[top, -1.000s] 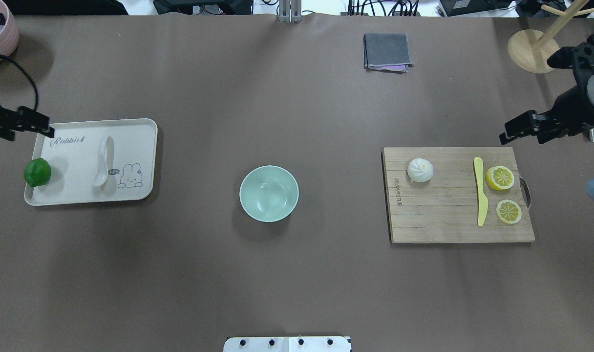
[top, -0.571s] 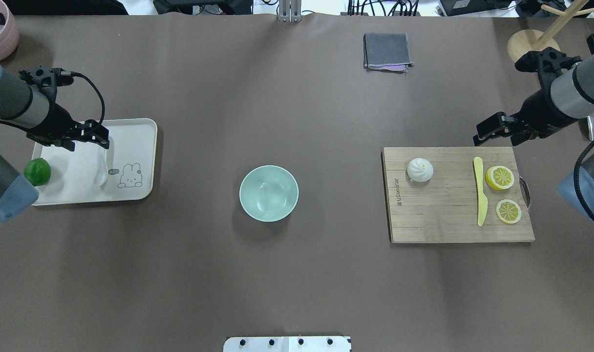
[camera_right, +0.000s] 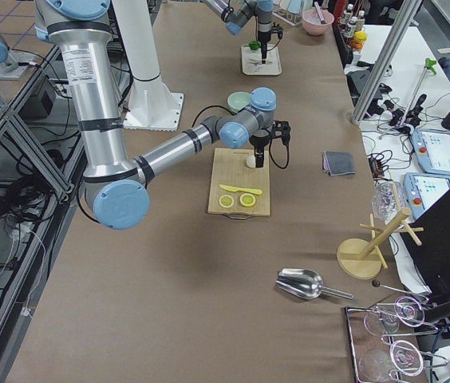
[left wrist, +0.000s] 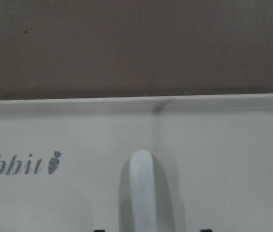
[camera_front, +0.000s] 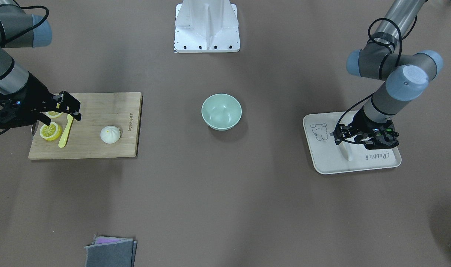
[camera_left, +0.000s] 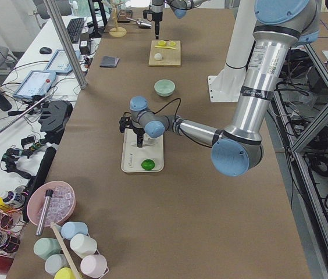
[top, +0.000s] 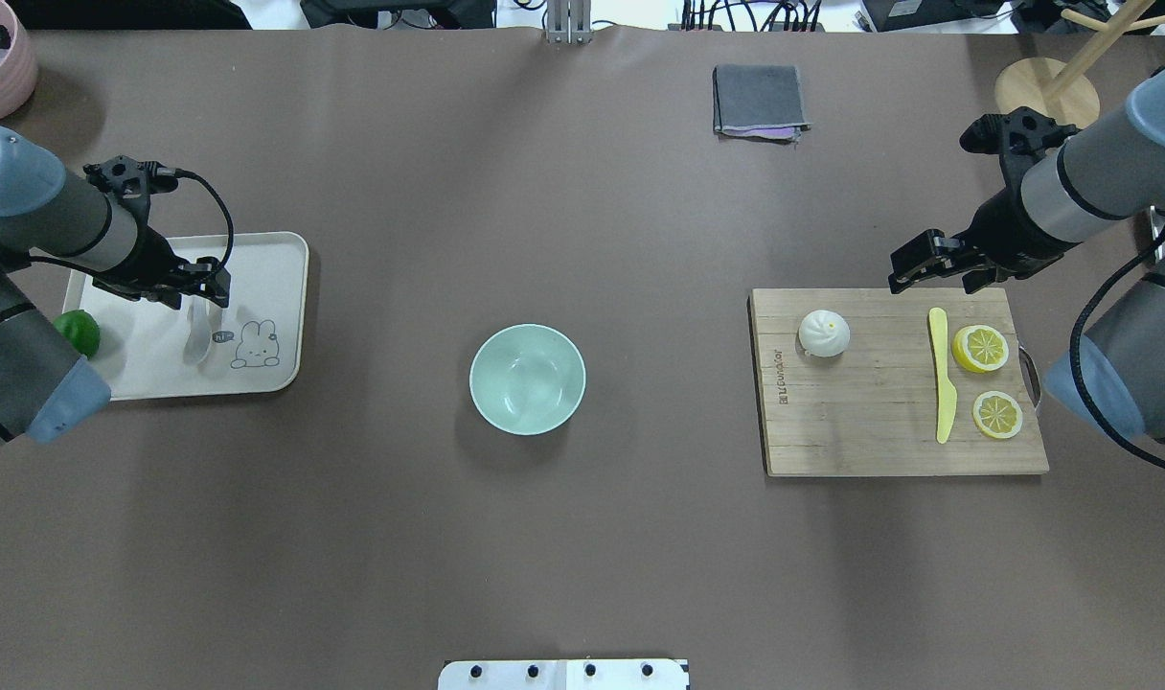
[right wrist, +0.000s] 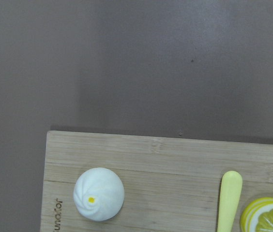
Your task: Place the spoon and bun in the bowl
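Small white plastic spoon (top: 197, 337) lies on the white tray. The spread left pincer (top: 201, 293), seemingly astride its handle, might squeeze it out sideways.

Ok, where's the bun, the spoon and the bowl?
bun (top: 824, 333), overhead view, on its pleated top.
spoon (top: 197, 341), overhead view, on its rounded scoop.
bowl (top: 528, 380), overhead view, on its bare inside.

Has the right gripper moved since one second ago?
Yes. The right gripper has moved along the cutting board's far edge, toward the bun.
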`<act>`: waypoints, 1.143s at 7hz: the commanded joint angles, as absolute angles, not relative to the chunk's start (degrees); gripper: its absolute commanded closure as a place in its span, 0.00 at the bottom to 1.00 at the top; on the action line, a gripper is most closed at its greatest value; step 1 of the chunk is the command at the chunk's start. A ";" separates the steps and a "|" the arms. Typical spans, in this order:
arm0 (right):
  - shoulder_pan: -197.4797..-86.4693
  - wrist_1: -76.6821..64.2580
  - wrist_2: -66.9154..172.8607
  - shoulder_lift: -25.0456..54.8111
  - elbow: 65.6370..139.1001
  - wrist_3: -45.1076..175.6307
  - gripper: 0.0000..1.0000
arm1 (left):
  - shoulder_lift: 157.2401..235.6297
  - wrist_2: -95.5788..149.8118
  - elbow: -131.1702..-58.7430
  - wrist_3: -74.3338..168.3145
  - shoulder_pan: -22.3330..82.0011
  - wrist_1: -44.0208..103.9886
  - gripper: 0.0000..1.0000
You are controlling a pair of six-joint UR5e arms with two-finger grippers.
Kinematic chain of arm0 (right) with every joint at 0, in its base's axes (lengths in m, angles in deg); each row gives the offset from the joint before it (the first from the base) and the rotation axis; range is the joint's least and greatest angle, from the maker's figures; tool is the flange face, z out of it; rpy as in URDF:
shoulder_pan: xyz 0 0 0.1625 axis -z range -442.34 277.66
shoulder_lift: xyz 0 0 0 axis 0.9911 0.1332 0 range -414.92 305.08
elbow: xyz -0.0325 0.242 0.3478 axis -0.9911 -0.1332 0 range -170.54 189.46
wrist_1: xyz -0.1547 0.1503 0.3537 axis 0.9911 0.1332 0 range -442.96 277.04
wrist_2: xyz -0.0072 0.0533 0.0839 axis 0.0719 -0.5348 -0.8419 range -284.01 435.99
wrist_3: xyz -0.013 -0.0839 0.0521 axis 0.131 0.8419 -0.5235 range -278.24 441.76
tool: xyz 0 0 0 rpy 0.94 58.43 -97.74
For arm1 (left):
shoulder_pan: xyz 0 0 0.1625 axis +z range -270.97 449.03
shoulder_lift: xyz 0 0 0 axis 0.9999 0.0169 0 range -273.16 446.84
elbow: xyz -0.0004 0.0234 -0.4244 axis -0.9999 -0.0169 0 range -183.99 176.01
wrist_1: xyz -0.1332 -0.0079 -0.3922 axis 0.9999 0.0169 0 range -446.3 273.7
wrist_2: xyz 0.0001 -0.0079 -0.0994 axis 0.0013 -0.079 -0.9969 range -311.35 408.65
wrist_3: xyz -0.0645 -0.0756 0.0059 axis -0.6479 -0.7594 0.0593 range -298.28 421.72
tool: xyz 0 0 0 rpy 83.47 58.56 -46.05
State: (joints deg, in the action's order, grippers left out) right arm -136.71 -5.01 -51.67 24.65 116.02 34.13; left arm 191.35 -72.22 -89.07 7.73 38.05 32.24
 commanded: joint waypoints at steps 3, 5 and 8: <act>-136.13 -5.00 -51.36 24.09 115.55 33.86 0.05 | 191.52 -72.02 -90.28 8.19 38.32 32.80 1.00; -135.26 -5.00 -50.05 22.78 114.93 33.86 0.05 | 192.04 -72.72 -99.30 7.41 38.32 31.66 1.00; -131.41 -6.57 -45.67 20.23 111.17 31.85 0.05 | 206.67 -68.72 -99.18 -4.97 47.07 28.34 1.00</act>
